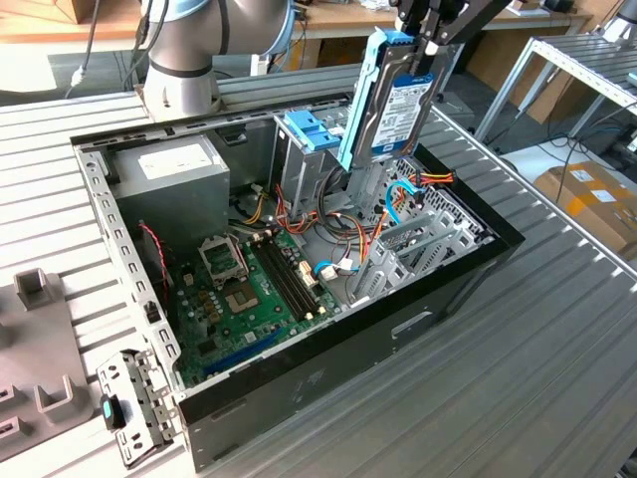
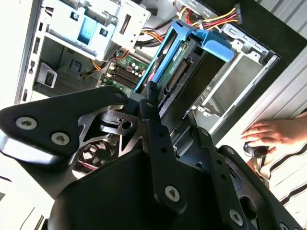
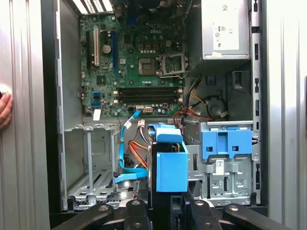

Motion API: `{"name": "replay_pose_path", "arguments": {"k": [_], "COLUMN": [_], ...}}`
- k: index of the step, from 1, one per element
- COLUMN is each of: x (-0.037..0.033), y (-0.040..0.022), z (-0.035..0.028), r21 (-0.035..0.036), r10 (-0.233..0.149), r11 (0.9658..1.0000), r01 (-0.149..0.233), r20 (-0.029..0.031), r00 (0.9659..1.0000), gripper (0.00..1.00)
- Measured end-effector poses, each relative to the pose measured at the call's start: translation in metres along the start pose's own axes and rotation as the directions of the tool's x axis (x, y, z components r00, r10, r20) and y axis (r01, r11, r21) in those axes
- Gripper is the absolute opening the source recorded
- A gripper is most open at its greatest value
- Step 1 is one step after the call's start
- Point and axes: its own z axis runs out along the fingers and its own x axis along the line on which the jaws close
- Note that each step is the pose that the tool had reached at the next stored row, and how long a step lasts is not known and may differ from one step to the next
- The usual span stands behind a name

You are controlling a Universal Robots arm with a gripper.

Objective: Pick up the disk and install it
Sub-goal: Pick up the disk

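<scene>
The disk is a grey-silver drive with a white label in a bright blue carrier frame. It hangs upright, slightly tilted, above the back right part of the open computer case. My gripper is shut on its upper end. In the second wrist view the black fingers clamp the disk by its edge. The first wrist view looks down along the blue carrier toward the empty metal drive cage beside it.
A grey power-supply box fills the case's back left corner; the green motherboard lies on the floor. A wide blue latch tops another bay. Loose coloured cables run near the cage. A person's hand rests beside the case.
</scene>
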Motion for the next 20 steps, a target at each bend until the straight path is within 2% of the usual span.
{"name": "replay_pose_path", "arguments": {"k": [4,6,12,14,20], "x": [0.0006,0.0038,0.0229,0.0342,0.0521], "y": [-0.0002,-0.0003,-0.0009,-0.0012,-0.0016], "z": [0.0,0.0,0.0002,0.0002,0.0005], "r21": [0.0,0.0,0.0,0.0,0.0], "r10": [0.0,0.0,0.0,0.0,0.0], "r11": [1.0,1.0,1.0,1.0,1.0], "r01": [0.0,0.0,0.0,0.0,0.0], "r20": [0.0001,0.0,0.0,-0.0001,0.0001], "r00": [1.0,1.0,1.0,1.0,1.0], "gripper": [0.35,0.35,0.35,0.35,0.35]}}
